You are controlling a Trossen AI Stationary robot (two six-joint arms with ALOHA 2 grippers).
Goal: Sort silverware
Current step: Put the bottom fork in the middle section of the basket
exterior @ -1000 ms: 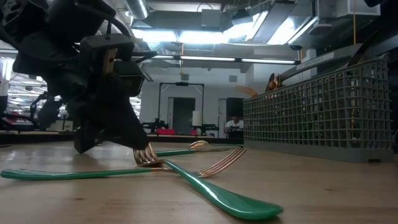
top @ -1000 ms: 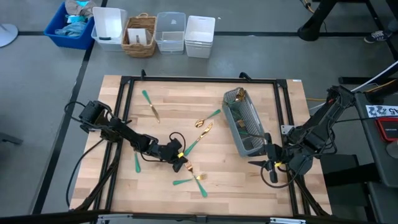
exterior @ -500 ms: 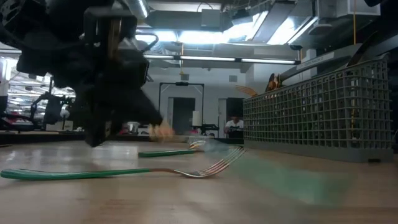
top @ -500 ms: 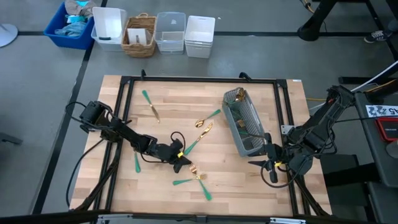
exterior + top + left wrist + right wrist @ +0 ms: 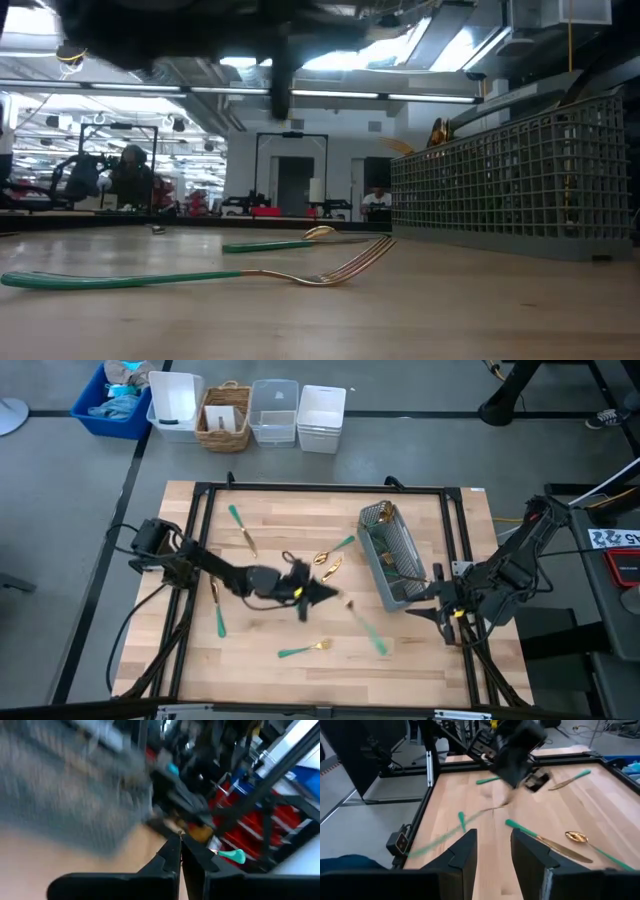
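L gripper [image 5: 318, 594] mid-table, clenched on a fork [image 5: 367, 632]. R gripper [image 5: 447, 612] right of caddy [image 5: 390, 556], jaws apart, empty.

— Where is the left arm sitting?

— It is reaching from nine o'clock toward the centre of the table, with the left gripper [image 5: 318, 595] raised off the surface and its fingers [image 5: 172, 852] pressing together.

— And the right one?

— It is waiting at about four o'clock, the right gripper [image 5: 447, 622] holding its fingers [image 5: 462, 851] parted.
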